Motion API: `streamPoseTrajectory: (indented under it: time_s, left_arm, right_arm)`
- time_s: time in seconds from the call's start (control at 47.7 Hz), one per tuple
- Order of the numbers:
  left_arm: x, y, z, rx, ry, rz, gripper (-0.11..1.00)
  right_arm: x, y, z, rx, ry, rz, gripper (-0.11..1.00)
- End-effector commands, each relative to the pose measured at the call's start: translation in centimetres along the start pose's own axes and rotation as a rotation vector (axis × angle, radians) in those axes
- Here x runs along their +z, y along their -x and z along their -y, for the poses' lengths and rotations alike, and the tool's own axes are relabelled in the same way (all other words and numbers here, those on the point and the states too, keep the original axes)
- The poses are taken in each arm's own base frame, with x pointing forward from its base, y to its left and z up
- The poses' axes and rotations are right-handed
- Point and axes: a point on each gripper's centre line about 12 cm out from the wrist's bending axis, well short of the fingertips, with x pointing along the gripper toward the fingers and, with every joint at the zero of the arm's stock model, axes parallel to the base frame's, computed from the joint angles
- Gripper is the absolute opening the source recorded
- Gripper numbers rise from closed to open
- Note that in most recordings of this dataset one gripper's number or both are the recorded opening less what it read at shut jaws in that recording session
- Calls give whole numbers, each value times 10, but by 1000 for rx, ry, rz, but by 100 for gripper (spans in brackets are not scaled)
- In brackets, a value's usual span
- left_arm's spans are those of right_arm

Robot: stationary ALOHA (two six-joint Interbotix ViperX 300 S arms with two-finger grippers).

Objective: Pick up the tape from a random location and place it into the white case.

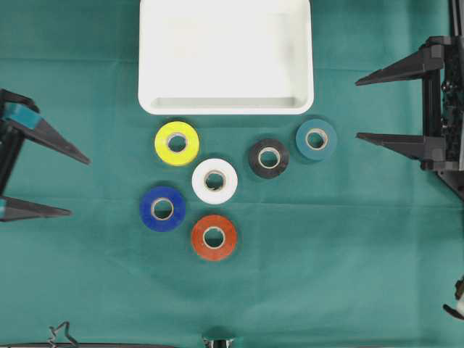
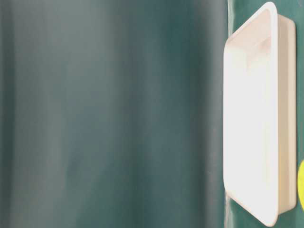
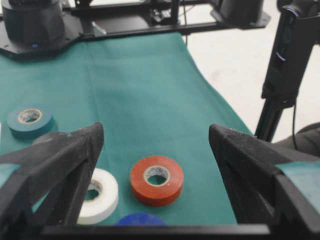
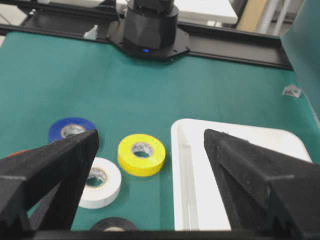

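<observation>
Below white case, six colored tape rolls.

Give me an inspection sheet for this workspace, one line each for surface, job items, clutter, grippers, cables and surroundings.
Surface: green cloth covers the table, lightly creased.
Job's things: white case at the top centre, nothing in it; six tape rolls lie flat below it, apart from one another: yellow tape, white tape, blue tape, red tape, black tape, teal tape.
Clutter: nothing seen.
Grippers: left gripper and right gripper both open, holding nothing, at the table's sides.
Cables: a thin cable by the black stand off the table.
Surroundings: pale floor beyond the cloth.
</observation>
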Motion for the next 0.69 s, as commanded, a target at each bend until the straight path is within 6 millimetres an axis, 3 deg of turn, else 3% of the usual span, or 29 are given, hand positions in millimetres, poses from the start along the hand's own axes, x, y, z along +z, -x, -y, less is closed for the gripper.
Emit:
streamPoseTrajectory:
  time_s: [0.0,0.482,0.671]
  left_arm:
    - [17,-16,1,-3,1,23,99]
    - [44,-115,3,-3,-11,-40,99]
    - [52,-142,2,-2,-11,-51,99]
  right_arm:
    - [12,-2,0,-2,-5,29,92]
    - [12,-3,0,-2,-2,26,92]
    - [11,-4,1,-3,0,22,92]
